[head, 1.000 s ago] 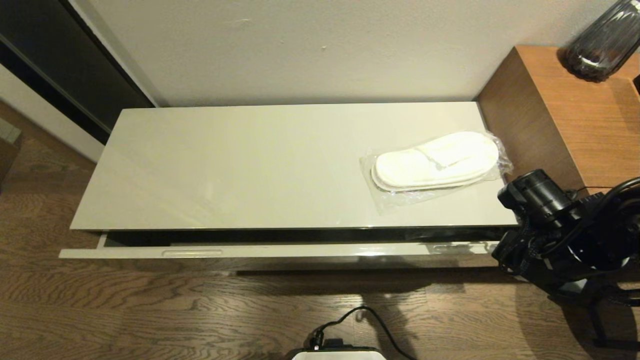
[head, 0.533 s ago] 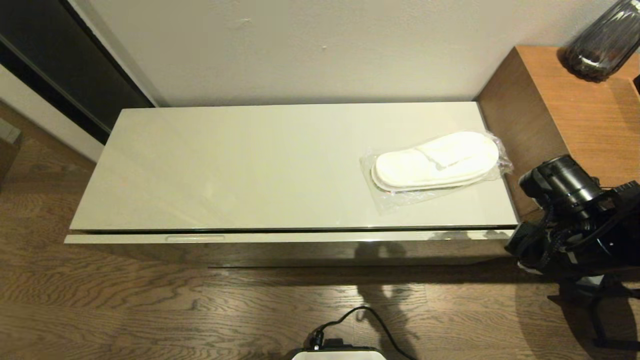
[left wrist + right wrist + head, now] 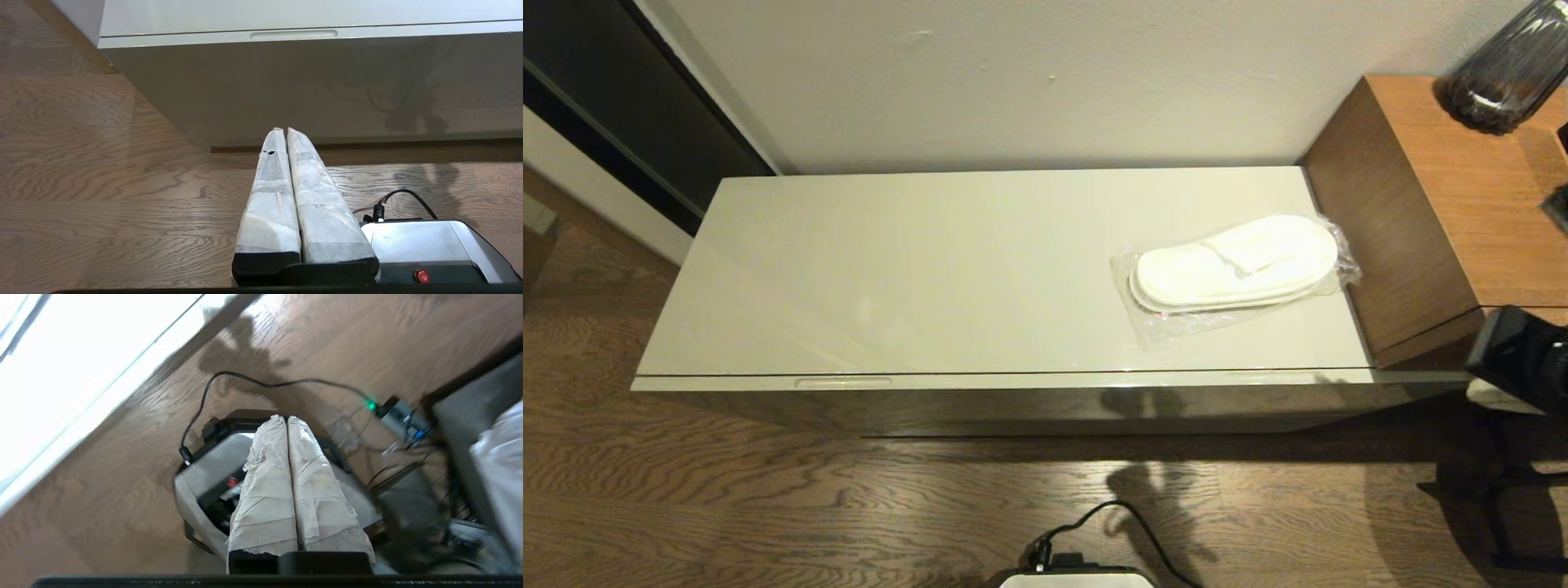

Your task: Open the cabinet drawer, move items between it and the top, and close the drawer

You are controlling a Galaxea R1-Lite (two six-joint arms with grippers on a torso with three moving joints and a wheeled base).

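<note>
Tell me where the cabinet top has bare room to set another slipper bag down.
The top is bare from its left end to the bagged slippers, wall edge to front edge. The right end is crowded: the bag lies there, nearly against the brown unit. The drawer is shut, so no room there.

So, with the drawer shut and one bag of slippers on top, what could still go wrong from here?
The bagged slippers lie near the right end of the top, beside the brown unit; the right arm passing there might knock them.

The right gripper, shut and empty, hangs over the robot's base and its cable; a low swing may snag the cable.

The left gripper, shut, points at the drawer front; a forward move could bump it.
</note>
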